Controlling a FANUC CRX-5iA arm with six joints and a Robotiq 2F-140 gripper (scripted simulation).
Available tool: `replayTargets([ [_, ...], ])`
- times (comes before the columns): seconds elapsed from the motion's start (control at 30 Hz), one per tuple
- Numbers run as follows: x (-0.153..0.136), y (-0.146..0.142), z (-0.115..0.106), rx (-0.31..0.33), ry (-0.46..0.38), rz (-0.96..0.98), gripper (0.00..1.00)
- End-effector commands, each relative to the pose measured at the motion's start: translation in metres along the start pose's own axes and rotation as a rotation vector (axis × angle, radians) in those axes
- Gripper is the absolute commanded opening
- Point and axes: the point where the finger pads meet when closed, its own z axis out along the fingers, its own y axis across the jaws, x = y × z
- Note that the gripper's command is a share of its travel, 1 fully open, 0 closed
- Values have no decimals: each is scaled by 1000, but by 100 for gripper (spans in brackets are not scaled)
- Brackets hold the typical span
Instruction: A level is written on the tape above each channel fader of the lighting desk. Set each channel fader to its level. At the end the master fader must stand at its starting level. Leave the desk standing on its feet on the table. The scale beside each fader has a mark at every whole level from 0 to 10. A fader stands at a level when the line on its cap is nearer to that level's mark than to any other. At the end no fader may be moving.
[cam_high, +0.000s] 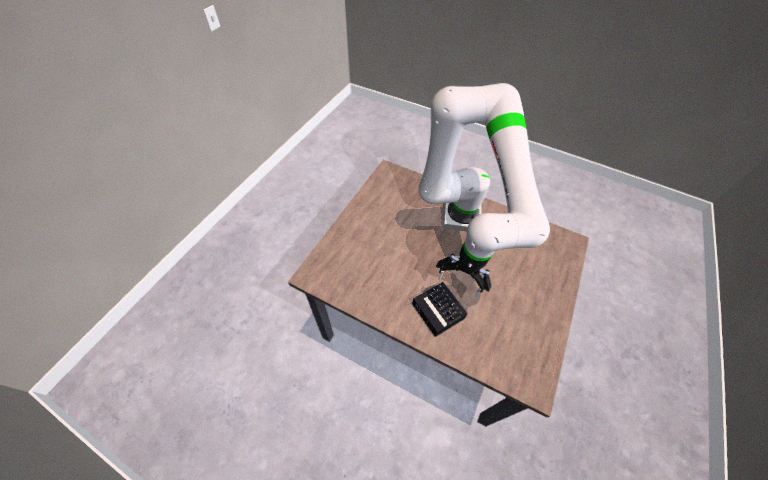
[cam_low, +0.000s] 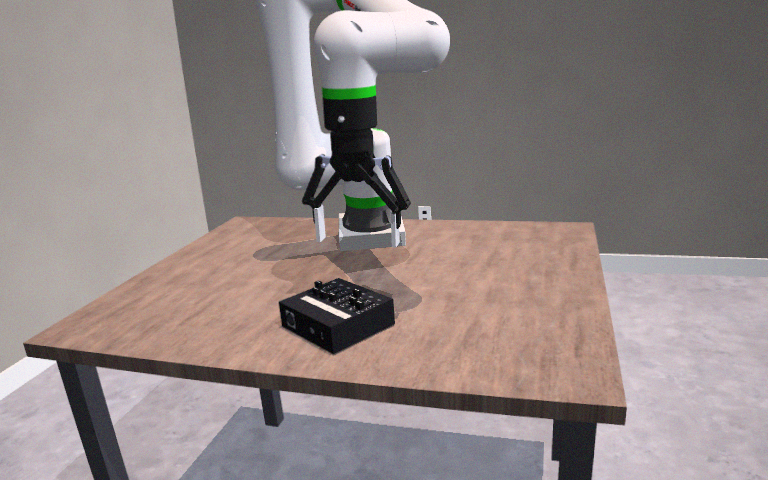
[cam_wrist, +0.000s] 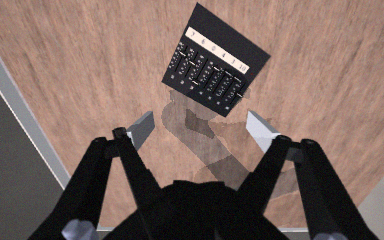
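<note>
Exterior view, left to right: wooden table (cam_low: 169, 294) bearing the black lighting desk (cam_low: 337, 314) on its feet near the middle, white tape (cam_wrist: 216, 50) along one edge with a row of faders (cam_wrist: 206, 74) beside it. Above and behind, well clear of the desk: gripper (cam_low: 358, 227), fingers (cam_low: 320, 222) spread fully apart and empty, pointing down.

wooden table (cam_low: 481, 316) on dark legs, grey floor (cam_high: 198, 367), white wall plate (cam_high: 211, 17)
</note>
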Motion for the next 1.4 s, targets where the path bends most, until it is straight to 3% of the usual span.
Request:
replayTargets([
  [0.0,22,10,-13,14,3,-279,100],
  [0.17,34,16,-21,5,18,-411,100],
  [0.2,38,18,-23,0,28,-539,100],
  [0.6,60,31,-38,-33,60,-1053,100],
  [0.73,61,31,-38,-34,61,-1142,100],
  [0.77,61,32,-38,-31,62,-1272,100],
  [1.0,61,32,-38,4,58,-1561,100],
  [1.3,64,33,-31,5,58,-1683,100],
  [1.37,68,34,-23,1,59,-1818,100],
])
